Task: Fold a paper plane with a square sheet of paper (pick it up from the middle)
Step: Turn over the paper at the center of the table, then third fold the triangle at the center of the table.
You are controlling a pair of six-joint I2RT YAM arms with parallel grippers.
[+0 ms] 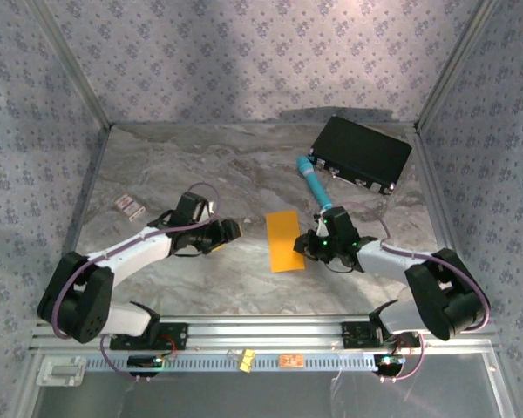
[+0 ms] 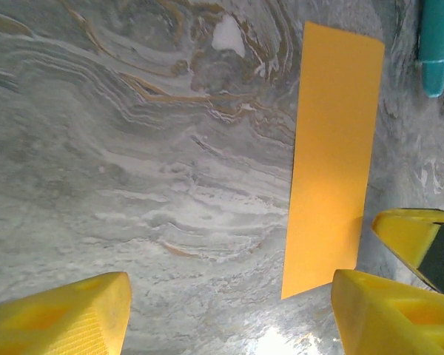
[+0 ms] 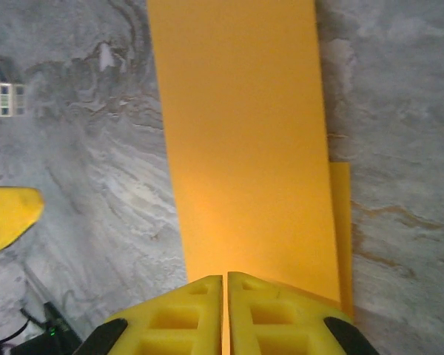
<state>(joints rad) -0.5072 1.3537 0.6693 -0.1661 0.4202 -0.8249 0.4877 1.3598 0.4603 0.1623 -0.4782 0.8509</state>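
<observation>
The square sheet of paper [image 1: 284, 241] lies flat at the table's middle, folded into a narrow orange-yellow rectangle. In the right wrist view a strip of the paper's lower layer [image 3: 342, 229] peeks out on the right. My right gripper [image 1: 308, 248] is shut, its fingertips [image 3: 225, 279] down on the paper's [image 3: 244, 148] near edge. I cannot tell whether any paper is caught between the jaws. My left gripper [image 1: 229, 231] is open and holds nothing. It hovers over bare table [image 2: 170, 185], just left of the paper [image 2: 329, 155].
A teal pen-like cylinder [image 1: 314, 185] lies behind the right gripper, and a black box [image 1: 361, 153] sits at the back right. A small white-and-red card [image 1: 129, 205] lies at the left. Patterned walls close in the table on three sides.
</observation>
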